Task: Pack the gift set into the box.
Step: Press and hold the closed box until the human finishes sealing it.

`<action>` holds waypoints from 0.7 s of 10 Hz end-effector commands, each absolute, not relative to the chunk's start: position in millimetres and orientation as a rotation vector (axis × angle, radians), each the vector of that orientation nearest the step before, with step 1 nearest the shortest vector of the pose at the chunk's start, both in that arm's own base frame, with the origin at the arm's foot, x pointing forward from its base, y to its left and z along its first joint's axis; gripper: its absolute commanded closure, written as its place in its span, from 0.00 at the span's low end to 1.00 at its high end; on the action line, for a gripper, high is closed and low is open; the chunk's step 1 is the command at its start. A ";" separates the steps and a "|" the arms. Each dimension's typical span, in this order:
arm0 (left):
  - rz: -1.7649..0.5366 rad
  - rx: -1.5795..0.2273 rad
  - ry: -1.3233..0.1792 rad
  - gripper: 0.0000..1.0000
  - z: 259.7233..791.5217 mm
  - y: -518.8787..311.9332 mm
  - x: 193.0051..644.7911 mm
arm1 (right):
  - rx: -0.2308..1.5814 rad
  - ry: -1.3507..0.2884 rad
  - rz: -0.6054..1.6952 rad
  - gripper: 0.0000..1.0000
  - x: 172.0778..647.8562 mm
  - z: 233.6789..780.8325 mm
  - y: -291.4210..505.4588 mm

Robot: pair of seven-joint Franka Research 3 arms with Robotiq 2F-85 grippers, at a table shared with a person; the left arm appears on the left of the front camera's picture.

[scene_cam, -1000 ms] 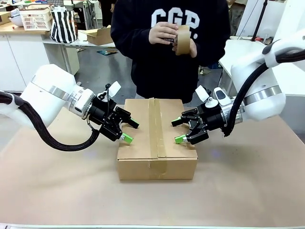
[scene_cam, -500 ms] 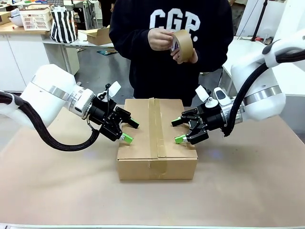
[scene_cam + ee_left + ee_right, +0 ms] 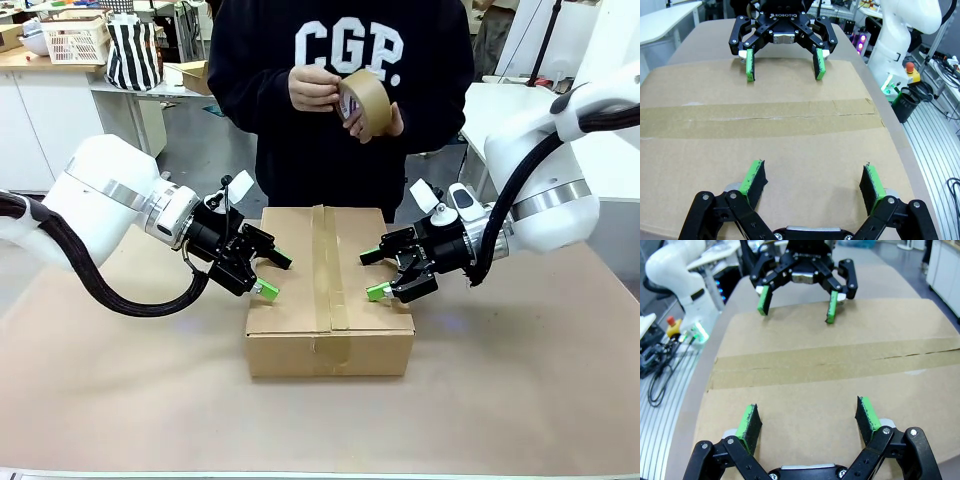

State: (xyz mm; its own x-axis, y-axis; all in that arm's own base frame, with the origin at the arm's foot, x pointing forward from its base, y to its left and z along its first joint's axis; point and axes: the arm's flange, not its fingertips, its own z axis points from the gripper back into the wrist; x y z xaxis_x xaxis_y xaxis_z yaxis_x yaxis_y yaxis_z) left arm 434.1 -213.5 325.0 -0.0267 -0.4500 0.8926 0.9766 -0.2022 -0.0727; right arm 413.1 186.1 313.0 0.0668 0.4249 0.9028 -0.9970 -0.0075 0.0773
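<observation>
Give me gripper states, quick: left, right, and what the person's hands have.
Left gripper: open, empty, over the box.
Right gripper: open, empty, over the box.
Person's hands: holding a tape roll.

Both arms are glossy white with silver joint rings and thick black cable bundles. The left gripper point(image 3: 272, 273) and right gripper point(image 3: 373, 273) are black with green pads. The person point(image 3: 340, 95) behind the box point(image 3: 328, 300) wears a black sweatshirt with white letters.
</observation>
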 end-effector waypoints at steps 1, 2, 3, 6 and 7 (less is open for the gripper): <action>-1.522 -1.017 -0.734 0.00 323.0 -213.4 433.4 | 0.927 -0.833 1.360 0.00 410.6 311.3 184.7; -1.522 -1.017 -0.734 0.00 323.0 -213.4 433.4 | 0.927 -0.833 1.360 0.00 410.6 311.3 184.7; -1.522 -1.017 -0.734 0.00 323.0 -213.4 433.4 | 0.927 -0.833 1.360 0.00 410.6 311.3 184.7; -1.522 -1.017 -0.734 0.00 323.0 -213.4 433.4 | 0.927 -0.833 1.360 0.00 410.6 311.3 184.7; -1.522 -1.017 -0.734 0.00 323.0 -213.4 433.4 | 0.927 -0.833 1.360 0.00 410.6 311.3 184.7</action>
